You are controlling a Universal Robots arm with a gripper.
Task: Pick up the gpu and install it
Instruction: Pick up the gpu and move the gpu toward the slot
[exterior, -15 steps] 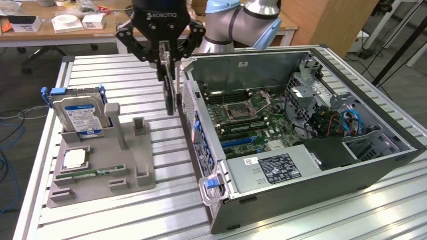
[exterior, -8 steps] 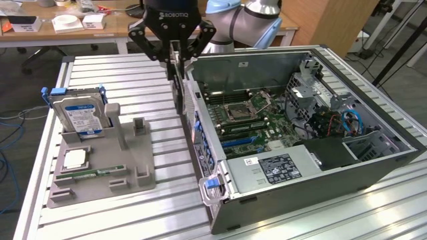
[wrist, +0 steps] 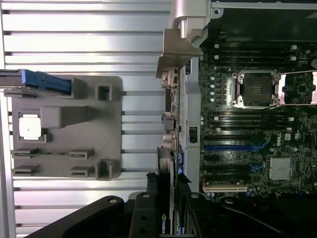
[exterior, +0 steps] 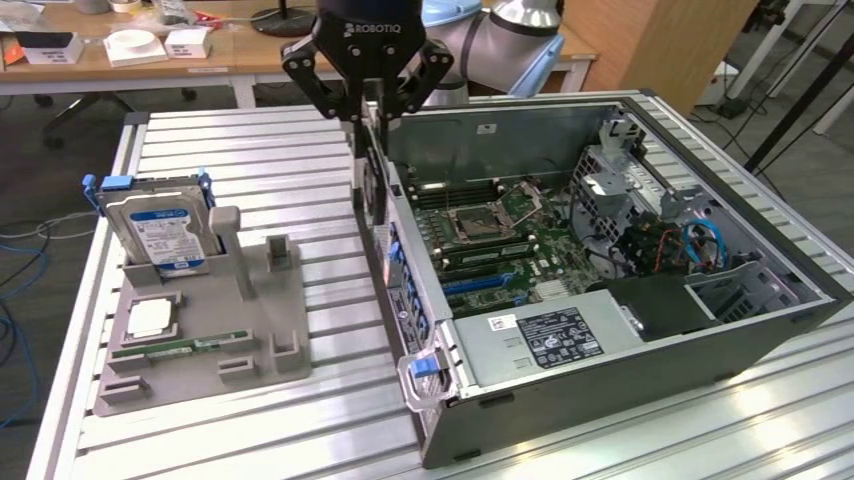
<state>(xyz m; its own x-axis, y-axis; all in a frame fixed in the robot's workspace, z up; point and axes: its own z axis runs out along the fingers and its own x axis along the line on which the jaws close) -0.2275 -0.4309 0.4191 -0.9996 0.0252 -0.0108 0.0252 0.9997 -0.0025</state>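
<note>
A wooden desk (exterior: 247, 55) carrying white boxes (exterior: 134, 45) stands behind the slatted metal table (exterior: 240, 440); blue cables (exterior: 16, 268) trail over grey floor (exterior: 40, 185).

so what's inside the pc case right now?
Motherboard with open CPU socket, blue expansion slots, labelled power supply, blue cables. The gpu, held by the gripper, hangs at the rear wall, covering part of it.

The thin black flat gpu card (exterior: 374, 170) stands edge-on, its face seen at a slant, its top hidden within the black metal gripper (exterior: 370, 105).
</note>
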